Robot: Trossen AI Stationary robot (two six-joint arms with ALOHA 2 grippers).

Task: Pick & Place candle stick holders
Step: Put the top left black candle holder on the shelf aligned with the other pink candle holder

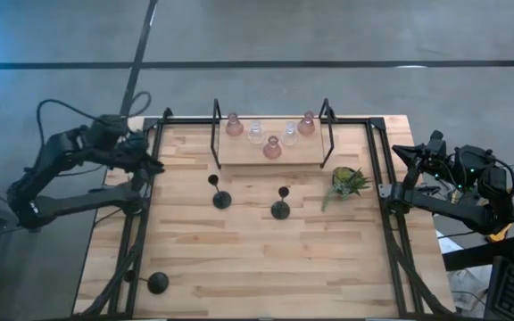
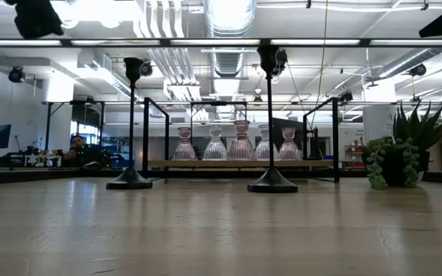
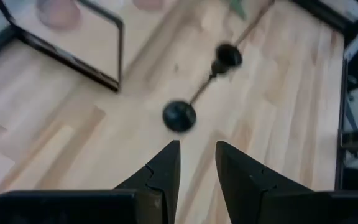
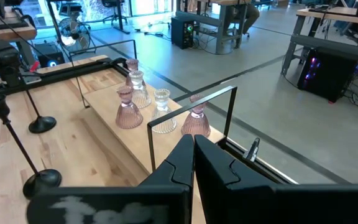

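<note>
Two black candle stick holders (image 1: 221,198) (image 1: 280,209) stand upright on their round bases mid-table. A third black one (image 1: 157,283) stands near the front left corner. Pink and clear glass holders (image 1: 272,147) stand on the shelf of a black-framed rack (image 1: 275,159) at the far middle. They also show in the low view (image 2: 241,142) and the right wrist view (image 4: 129,109). My left gripper (image 1: 153,163) is open and empty at the table's left edge. Its wrist view (image 3: 197,163) looks at a black holder (image 3: 179,116). My right gripper (image 1: 406,153) is shut and empty at the right edge, as its wrist view (image 4: 193,148) shows.
A small green plant (image 1: 348,181) stands right of the rack, near my right gripper. Black frame rails (image 1: 141,223) (image 1: 389,223) run along the table's left and right sides. Bare wood (image 1: 275,267) lies between the black holders and the near edge.
</note>
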